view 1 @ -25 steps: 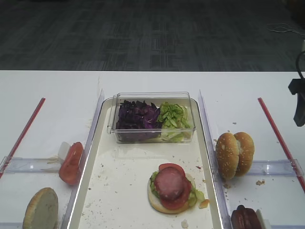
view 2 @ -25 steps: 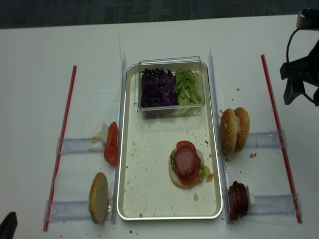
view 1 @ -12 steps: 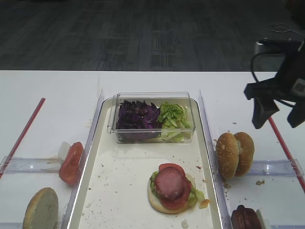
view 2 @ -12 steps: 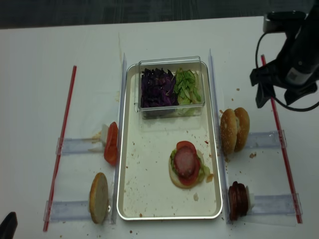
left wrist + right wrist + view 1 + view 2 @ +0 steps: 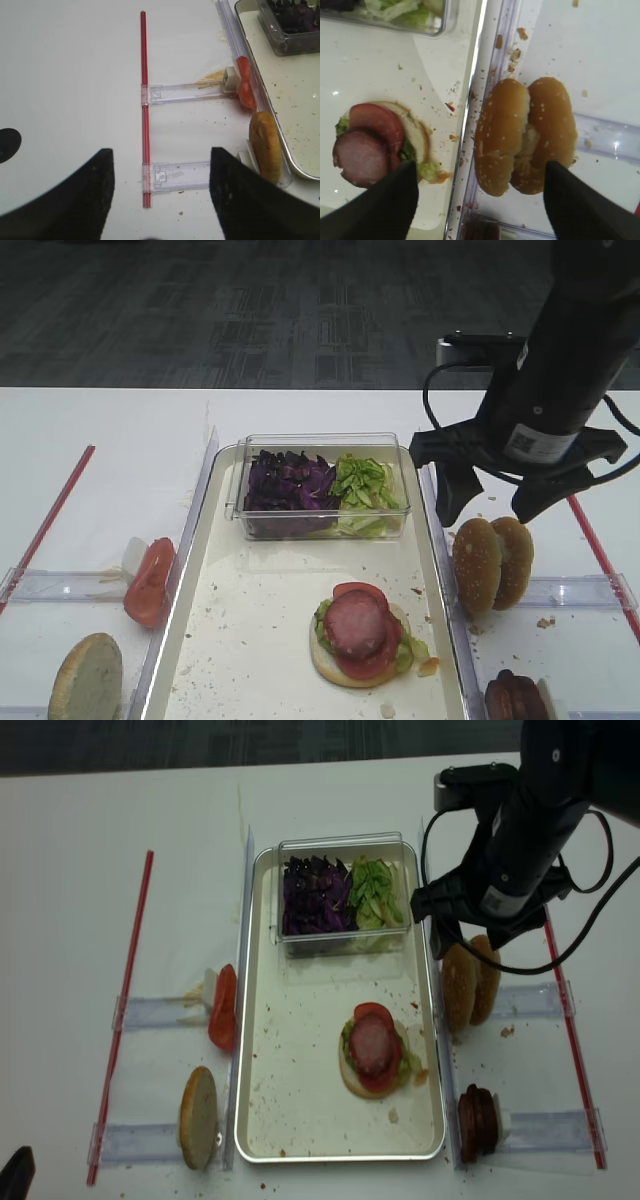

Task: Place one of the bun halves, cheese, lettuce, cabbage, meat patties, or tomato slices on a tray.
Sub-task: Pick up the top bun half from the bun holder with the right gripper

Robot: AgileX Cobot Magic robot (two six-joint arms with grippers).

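Two sesame bun halves [image 5: 492, 565] [image 5: 468, 982] [image 5: 520, 135] stand on edge just right of the tray [image 5: 260, 640] [image 5: 300, 1070]. My right gripper [image 5: 488, 510] [image 5: 475, 942] [image 5: 481, 165] hovers over them, open, a finger on either side and nothing held. On the tray lies a bun base stacked with lettuce, tomato and a meat patty [image 5: 358, 625] [image 5: 362, 155]. Cabbage [image 5: 290, 485] and lettuce [image 5: 362, 485] fill a clear box at the tray's far end. My left gripper [image 5: 161, 152] is open over bare table. No cheese is in view.
Left of the tray, a tomato slice [image 5: 150, 580] [image 5: 245, 87] and a flat bun half [image 5: 87, 680] [image 5: 265, 145] lean in clear holders. More meat patties [image 5: 515, 700] [image 5: 476, 1120] stand at the front right. Red strips [image 5: 125, 1000] [image 5: 560, 990] run along both sides.
My right arm has swung in from the right edge to above the sesame bun halves, jaws still open. Nothing on the table has moved.
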